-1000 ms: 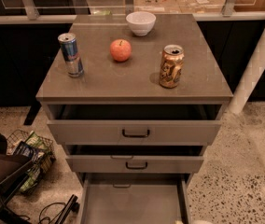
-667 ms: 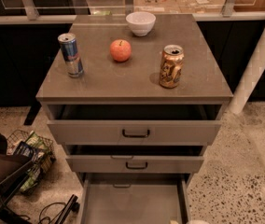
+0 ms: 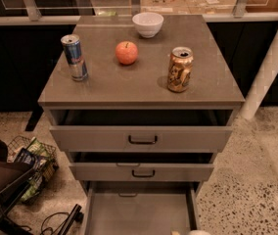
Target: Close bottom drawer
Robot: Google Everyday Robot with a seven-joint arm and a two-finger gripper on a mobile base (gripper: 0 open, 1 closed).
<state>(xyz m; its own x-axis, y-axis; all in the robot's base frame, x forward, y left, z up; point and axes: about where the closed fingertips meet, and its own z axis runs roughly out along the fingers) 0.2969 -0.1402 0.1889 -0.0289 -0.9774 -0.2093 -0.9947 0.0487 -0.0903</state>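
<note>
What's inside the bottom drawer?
The bottom drawer shows only bare grey floor; its front part is cut off below, its back hidden under the middle drawer. The gripper shows at the bottom edge by its right wall.

Single high front view, angled down on cabinet [image 3: 129, 84]; hand [image 3: 198, 232] at bottom edge.

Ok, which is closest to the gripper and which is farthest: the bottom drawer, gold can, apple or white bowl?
The gripper just peeks in at the picture's bottom edge, right of the bottom drawer.
1. bottom drawer, low down, right beside it.
2. gold can, up top on the right.
3. apple, up top in the middle.
4. white bowl, at the back.
</note>
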